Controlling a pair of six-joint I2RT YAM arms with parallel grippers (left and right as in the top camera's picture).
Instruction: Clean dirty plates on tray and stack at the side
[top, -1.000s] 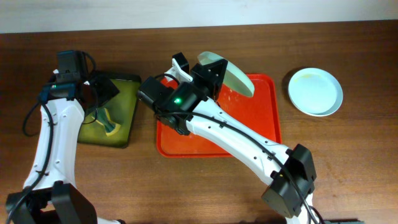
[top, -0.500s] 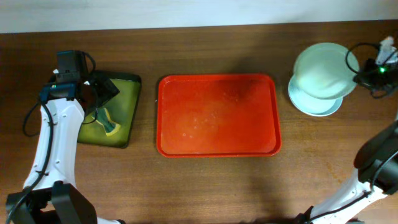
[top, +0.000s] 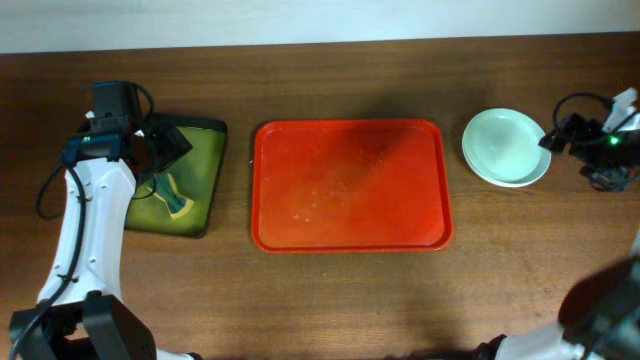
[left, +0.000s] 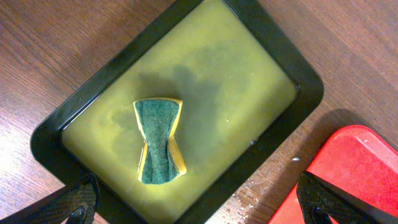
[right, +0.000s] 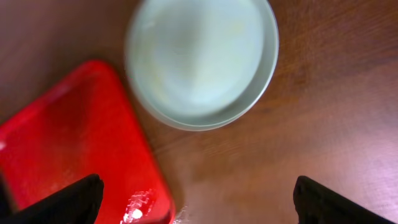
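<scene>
Wooden table (top: 330, 300): dark tray (left: 297, 68) holds sponge (left: 158, 140); plates (top: 507, 147) stacked.

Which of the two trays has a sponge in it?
The smaller dark tray on the left, holding the green-yellow sponge; the red tray has none.

left arm (top: 85, 215): white links are seen behind the claw, joined by black joints; a black cable (top: 43, 195) is looped alongside | left fingertips (left: 78, 202): black, matte, wedge-shaped | right arm (top: 585, 135): black wrist; a green light (top: 612, 140) is lit behind the claw; a thin dark wire (top: 578, 99) is looped above | right fingertips (right: 68, 199): black, blurred
</scene>
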